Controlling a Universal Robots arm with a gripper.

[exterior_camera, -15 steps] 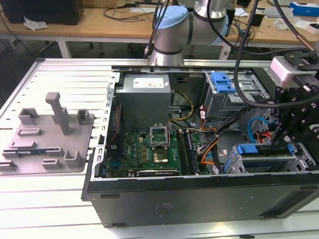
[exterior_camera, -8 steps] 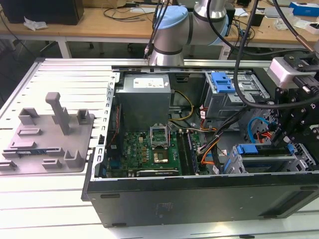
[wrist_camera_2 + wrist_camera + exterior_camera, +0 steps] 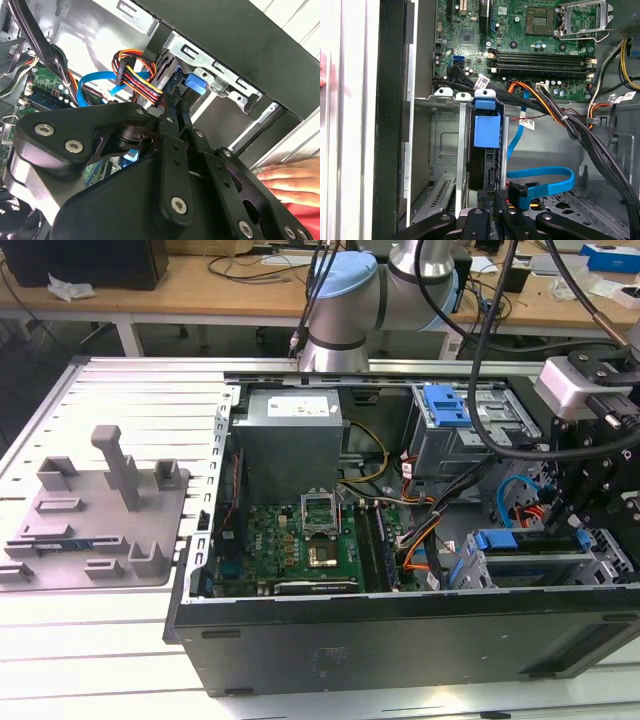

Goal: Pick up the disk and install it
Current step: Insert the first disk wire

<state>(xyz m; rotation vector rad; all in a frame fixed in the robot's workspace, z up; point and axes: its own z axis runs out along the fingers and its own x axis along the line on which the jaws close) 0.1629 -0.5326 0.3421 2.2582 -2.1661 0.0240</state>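
We see the gripper [image 3: 492,207] low in the open computer case [image 3: 400,640], its jaws closed on the edge of the one disk [image 3: 486,131], which stands upright in the drive cage [image 3: 445,150] between metal walls, an empty slot beside it, one hand [image 3: 290,177] resting outside.

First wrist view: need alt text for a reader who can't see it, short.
Looking down into an open computer case, the gripper reaches a blue-bracketed disk standing on edge in a metal drive cage. Beside the cage a blue cable loops across the case floor, with the green motherboard and bundled wires beyond.
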